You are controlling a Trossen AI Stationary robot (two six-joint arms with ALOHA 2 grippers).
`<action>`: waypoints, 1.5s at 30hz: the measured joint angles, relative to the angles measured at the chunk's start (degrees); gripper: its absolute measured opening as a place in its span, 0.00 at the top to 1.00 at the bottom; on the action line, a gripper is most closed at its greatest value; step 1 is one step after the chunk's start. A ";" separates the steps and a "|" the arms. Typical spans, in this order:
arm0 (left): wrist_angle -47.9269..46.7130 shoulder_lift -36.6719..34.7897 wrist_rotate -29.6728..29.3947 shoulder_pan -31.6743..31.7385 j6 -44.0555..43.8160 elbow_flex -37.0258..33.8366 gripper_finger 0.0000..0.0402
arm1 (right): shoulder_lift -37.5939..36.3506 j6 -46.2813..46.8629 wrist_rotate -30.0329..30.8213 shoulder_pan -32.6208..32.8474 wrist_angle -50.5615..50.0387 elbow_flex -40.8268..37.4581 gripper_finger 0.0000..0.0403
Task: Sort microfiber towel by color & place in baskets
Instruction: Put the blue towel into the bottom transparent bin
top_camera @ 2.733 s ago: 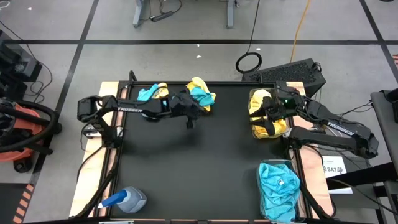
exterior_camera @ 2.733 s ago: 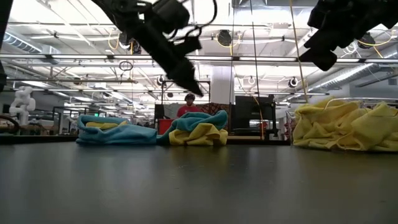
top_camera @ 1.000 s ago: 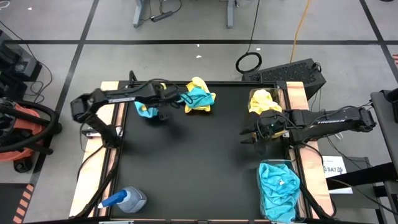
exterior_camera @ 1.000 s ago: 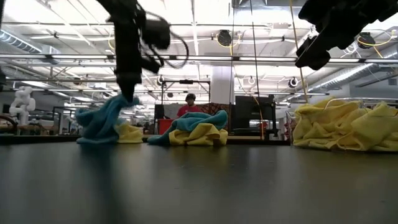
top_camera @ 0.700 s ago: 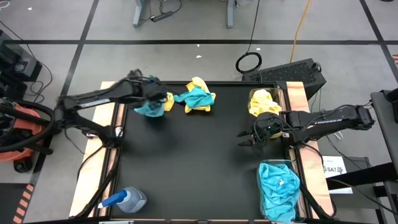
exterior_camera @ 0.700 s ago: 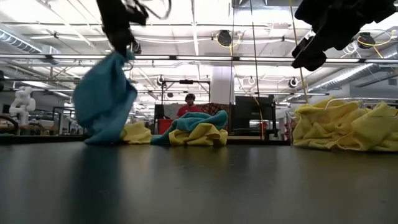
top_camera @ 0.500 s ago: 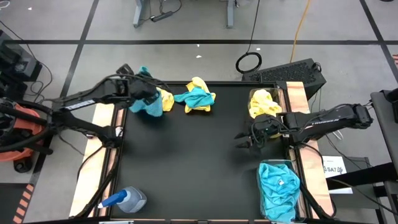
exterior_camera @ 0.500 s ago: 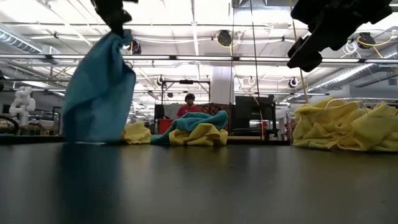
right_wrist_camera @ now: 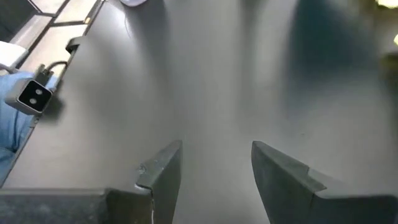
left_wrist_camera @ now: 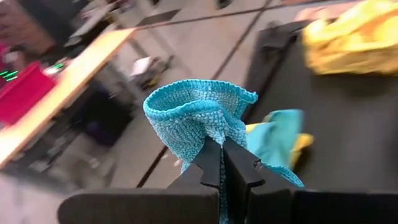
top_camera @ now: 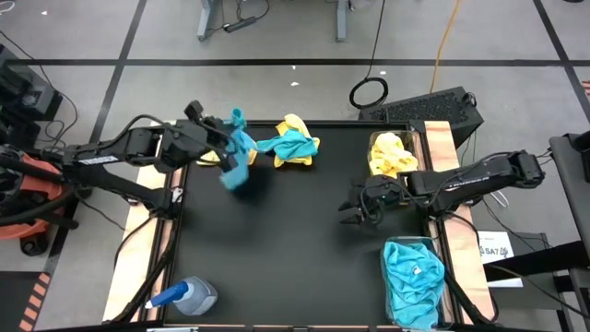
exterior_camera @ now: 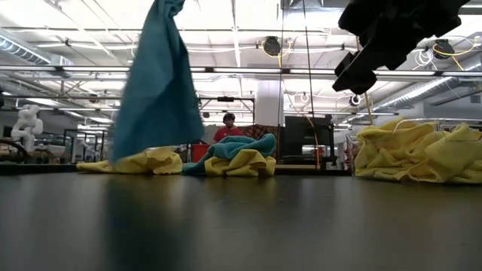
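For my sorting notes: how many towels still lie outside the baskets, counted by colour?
Teal towels: 2, one hanging from the left claw, one on the table.
Yellow towels: 2, one below the hanging towel, one against the other teal.
Total: 4, as far as the folds show.

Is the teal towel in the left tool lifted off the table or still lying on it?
Lifted: the left tool pinches the teal towel, which hangs down.

no legible text, labels, brands or numbers on anything but the arms and the white sheet in these views
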 joint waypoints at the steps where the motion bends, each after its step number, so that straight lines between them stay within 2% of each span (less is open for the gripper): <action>1: 0.36 0.11 0.93 -0.90 -0.04 0.00 1.00 | 0.31 0.01 0.00 0.00 -0.05 0.00 0.54; 12: 14.38 2.41 12.59 -9.38 2.58 -1.91 1.00 | 1.24 -0.93 -0.11 0.00 1.28 0.00 0.54; 18: 15.27 7.21 17.41 -10.17 2.80 -2.23 1.00 | 1.24 -1.56 -0.13 0.00 3.30 0.00 0.54; 22: 17.76 9.07 18.39 -11.98 6.00 -2.23 1.00 | 1.24 -1.31 -0.13 0.00 3.20 0.00 0.54; 31: 22.49 8.39 18.28 -16.05 12.78 -2.19 1.00 | 1.24 -1.42 -0.11 0.00 3.23 0.00 0.54; 34: 17.32 8.48 15.56 -16.42 11.47 -2.19 1.00 | 1.24 -1.89 -0.09 0.00 3.47 0.00 0.54; 37: 8.74 8.81 12.92 -15.31 6.41 -2.19 1.00 | 1.24 -1.99 -0.09 0.00 3.43 0.00 0.54; 41: -3.32 9.83 12.40 -13.62 -2.97 -2.21 1.00 | 1.24 -1.99 -0.09 0.00 3.45 0.00 0.54; 45: -9.59 11.33 12.11 -13.22 -7.89 -2.90 1.00 | 1.24 -2.01 0.01 0.00 4.06 0.00 0.54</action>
